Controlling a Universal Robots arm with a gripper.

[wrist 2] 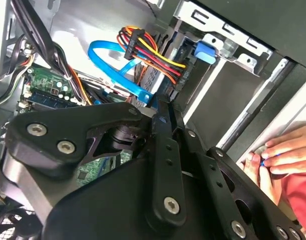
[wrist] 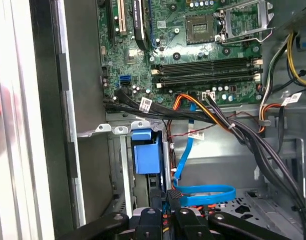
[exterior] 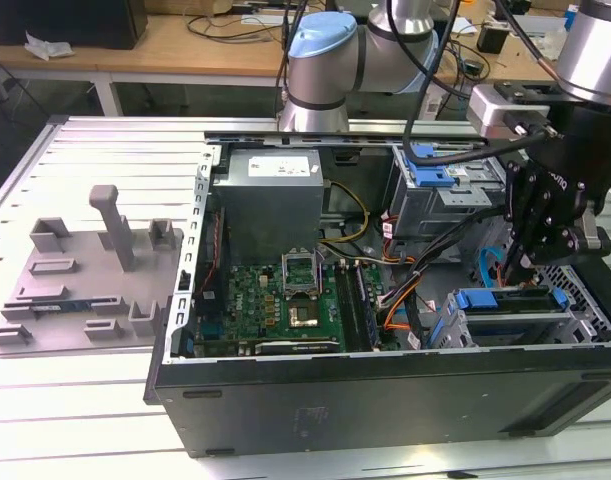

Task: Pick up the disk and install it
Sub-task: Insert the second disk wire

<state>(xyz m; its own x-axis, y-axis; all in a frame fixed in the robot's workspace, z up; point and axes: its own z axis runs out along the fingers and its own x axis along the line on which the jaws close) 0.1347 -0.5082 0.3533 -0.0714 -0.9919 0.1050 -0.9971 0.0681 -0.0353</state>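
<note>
Hanging over the drive cage at the exterior view's right, gripper [exterior: 518, 262] points down into the open PC case [exterior: 385, 395]; disk [exterior: 505, 300], w/ blue carrier, sits in the cage just below the tips. Second wrist view: fingers [wrist 2: 165, 145] drawn together, nothing seen between them; a person's hands are out beyond the case edge. First wrist view: blue bracket [wrist: 145, 150] in its bay, fingers closed near a blue cable [wrist: 203, 192]

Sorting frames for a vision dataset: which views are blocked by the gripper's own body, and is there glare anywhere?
In the second wrist view the black gripper linkage blocks the lower half; in the first wrist view it covers just a strip; in the exterior view the slotted table looks washed out with glare.
</note>
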